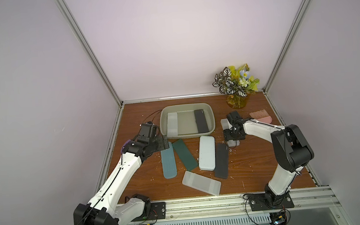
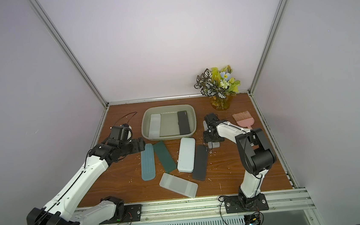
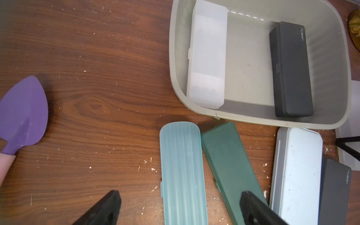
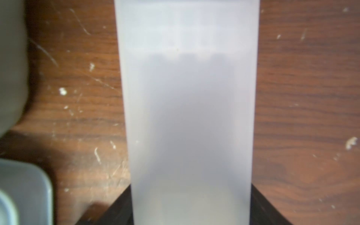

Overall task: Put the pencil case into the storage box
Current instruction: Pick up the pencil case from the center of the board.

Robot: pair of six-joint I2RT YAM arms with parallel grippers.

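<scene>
The storage box point(image 1: 185, 105) point(image 2: 167, 107) point(image 3: 172, 58) is a greyish-beige tub at the back middle of the wooden table. It holds a translucent white case point(image 1: 172, 123) and a black case point(image 1: 201, 120). To the right of the box lies a translucent white pencil case point(image 1: 224, 123) point(image 2: 205, 124) point(image 4: 189, 107). My right gripper point(image 1: 233, 143) point(image 2: 213, 142) point(image 4: 191, 206) is down over its near end, with a black finger pressed against each long side. My left gripper point(image 1: 166, 142) point(image 2: 141, 144) point(image 3: 180, 193) hangs open by the box's front left corner, above a pale teal case point(image 3: 181, 165).
Several cases lie in front of the box: pale teal point(image 1: 168, 160), dark green point(image 1: 184, 155), a white tin point(image 1: 207, 153), dark grey point(image 1: 221, 160), and a translucent one point(image 1: 201, 183) nearest the front. A flower vase point(image 1: 238, 101) and pink comb point(image 1: 260, 116) stand back right. A purple trowel point(image 3: 25, 111) lies left.
</scene>
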